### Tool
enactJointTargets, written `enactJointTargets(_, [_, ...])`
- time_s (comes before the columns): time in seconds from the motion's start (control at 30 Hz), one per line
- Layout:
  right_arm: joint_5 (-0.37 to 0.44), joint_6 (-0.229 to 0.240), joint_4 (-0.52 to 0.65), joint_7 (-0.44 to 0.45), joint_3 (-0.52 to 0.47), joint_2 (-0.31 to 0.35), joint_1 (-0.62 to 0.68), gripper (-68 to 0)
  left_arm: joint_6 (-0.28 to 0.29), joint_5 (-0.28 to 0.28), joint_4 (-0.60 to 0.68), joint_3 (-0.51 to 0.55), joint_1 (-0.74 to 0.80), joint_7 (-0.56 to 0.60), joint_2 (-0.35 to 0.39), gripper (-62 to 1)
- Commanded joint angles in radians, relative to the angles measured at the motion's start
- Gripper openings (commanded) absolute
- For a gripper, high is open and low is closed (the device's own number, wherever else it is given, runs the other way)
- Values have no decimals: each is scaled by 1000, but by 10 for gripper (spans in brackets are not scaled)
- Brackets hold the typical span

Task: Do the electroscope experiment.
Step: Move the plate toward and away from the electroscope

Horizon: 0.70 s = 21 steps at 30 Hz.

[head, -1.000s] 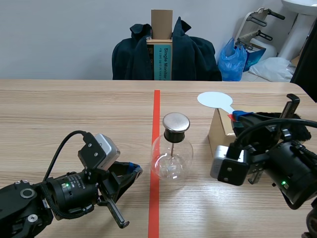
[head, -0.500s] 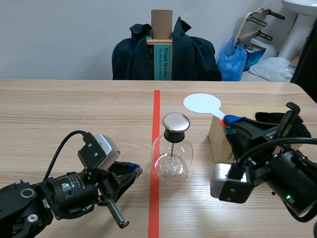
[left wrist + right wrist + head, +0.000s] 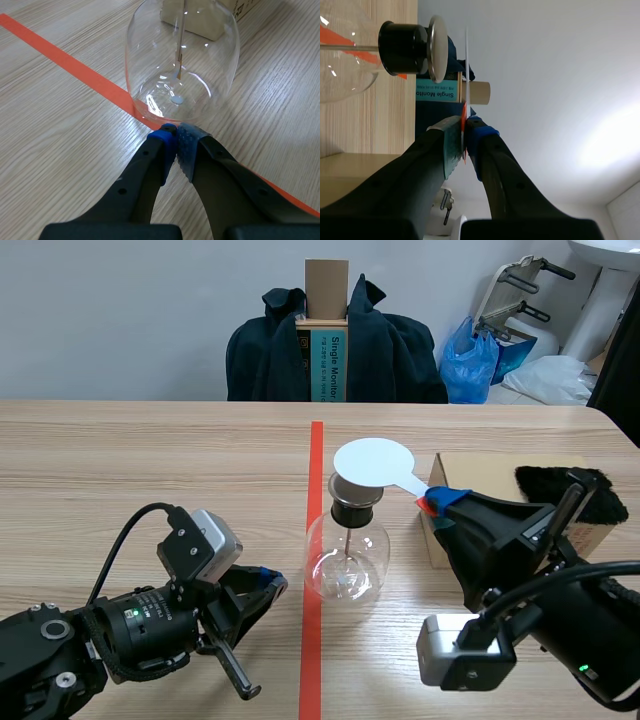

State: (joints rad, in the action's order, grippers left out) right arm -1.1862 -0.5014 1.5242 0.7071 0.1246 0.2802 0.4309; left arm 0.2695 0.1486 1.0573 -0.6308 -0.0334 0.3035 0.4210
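R gripper [image 3: 437, 502] pinches your white round paddle [image 3: 373, 461], frame centre, just over silver cap [image 3: 438, 48] of clear glass flask [image 3: 346, 560]; L gripper [image 3: 175, 137] closed (empty).

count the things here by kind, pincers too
flask: 1
paddle: 1
box: 1
fur: 1
pincers: 2, left pincer and right pincer
total: 6

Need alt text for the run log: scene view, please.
The right pincer holds a white disc paddle over the top of the glass electroscope flask. The left pincer lies low, shut, near the flask; a cardboard box sits partly hidden behind the right pincer.
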Motion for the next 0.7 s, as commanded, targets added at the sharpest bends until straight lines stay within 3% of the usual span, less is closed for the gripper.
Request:
enactJointTargets(0.0, [8, -11, 15, 12, -8, 16, 2, -667, 2, 3, 26, 1, -6, 13, -5, -583])
enactJointTargets(0.47, [8, -11, 15, 21, -8, 16, 5, -667, 2, 3, 26, 3, -6, 13, -5, -583])
enactJointTargets(0.67, [8, -11, 15, -42, -8, 16, 5, -667, 2, 3, 26, 3, -6, 13, -5, -583])
